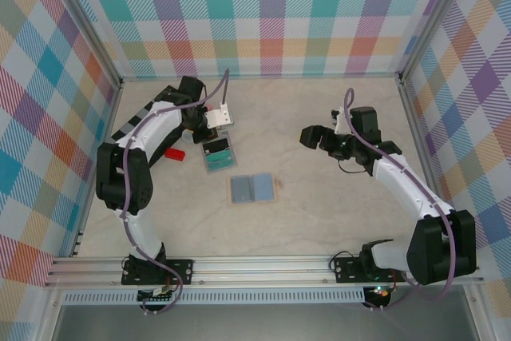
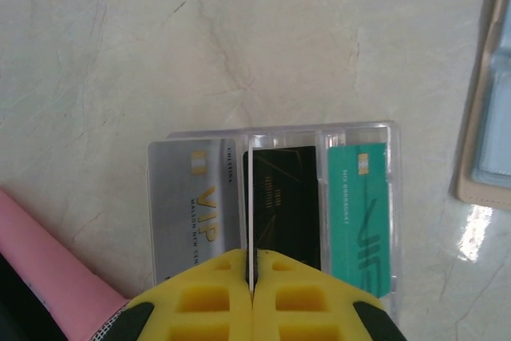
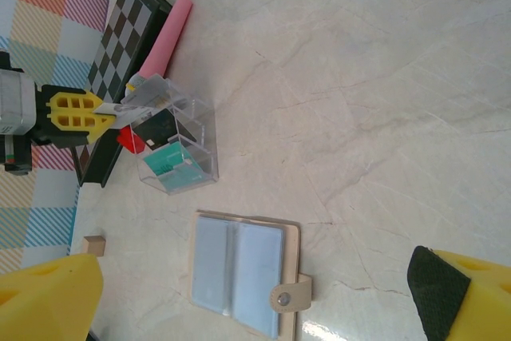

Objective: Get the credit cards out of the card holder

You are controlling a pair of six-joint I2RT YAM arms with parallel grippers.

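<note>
Left gripper (image 2: 250, 279) clamped on thin white card (image 2: 249, 197). Card edge-on, directly above clear case (image 2: 359, 128), plane in line with slots. Right gripper (image 1: 319, 138) wide open, empty. Card holder (image 1: 252, 189) open flat between arms, just beside case on base side.
</note>
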